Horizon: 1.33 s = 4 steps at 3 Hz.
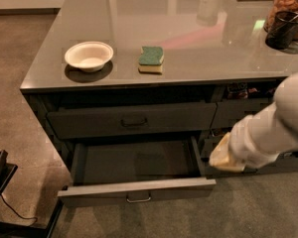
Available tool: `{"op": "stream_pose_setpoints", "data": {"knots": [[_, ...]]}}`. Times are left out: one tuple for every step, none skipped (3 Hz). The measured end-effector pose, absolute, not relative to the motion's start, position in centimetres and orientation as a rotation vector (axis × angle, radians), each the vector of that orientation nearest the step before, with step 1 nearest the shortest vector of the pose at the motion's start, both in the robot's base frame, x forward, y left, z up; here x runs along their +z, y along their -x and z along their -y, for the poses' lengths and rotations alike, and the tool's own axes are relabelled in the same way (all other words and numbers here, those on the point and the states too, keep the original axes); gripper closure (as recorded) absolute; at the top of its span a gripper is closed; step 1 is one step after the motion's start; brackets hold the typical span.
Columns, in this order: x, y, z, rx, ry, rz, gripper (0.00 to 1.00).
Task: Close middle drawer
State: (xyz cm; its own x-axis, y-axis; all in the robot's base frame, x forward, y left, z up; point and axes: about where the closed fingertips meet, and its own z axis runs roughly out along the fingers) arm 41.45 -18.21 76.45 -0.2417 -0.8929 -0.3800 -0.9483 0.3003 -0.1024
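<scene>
Middle drawer (139, 186): at 6 o'clock in the view, pulled well out from under the tabletop edge. It has a low flat grey front and a bare grey inside.
Handle (138, 199): small metal pull at the centre of that front.
Gripper (224, 156): pale yellowish tip at 4 o'clock, just beside the open drawer's right front corner and in front of the narrower drawers. Whether it is open or closed cannot be told.
Arm (280, 123): white, entering from 3 o'clock and slanting down to the left.
Upper drawer (131, 120): taller grey front with a dark pull, directly above the middle drawer.
Narrow drawers (238, 110): at 3 o'clock, partly hidden by the arm. Any print on what shows inside is too small to read.
Tabletop (198, 48): glossy grey, filling the 12 o'clock half.
Bowl (89, 56): white, at 10 o'clock near the front edge.
Sponge (152, 59): green over yellow, at the bowl's 3 o'clock, apart from it.
Jar (288, 1): at 2 o'clock, with brown contents.
Dark cup (283, 29): just in front of the jar.
</scene>
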Motion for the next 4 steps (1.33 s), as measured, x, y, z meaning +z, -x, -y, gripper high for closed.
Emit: {"op": "stream_pose_setpoints", "data": {"knots": [[74.4,-40.8,18.1,0.214,1.65,-2.222,1.0],[75.5,-41.0,18.2,0.206,1.651,-2.217,1.0],[73.5,-40.4,18.6,0.209,1.67,-2.227,1.0],[66.9,-38.4,19.4,0.284,1.676,-2.24,1.0]]}}
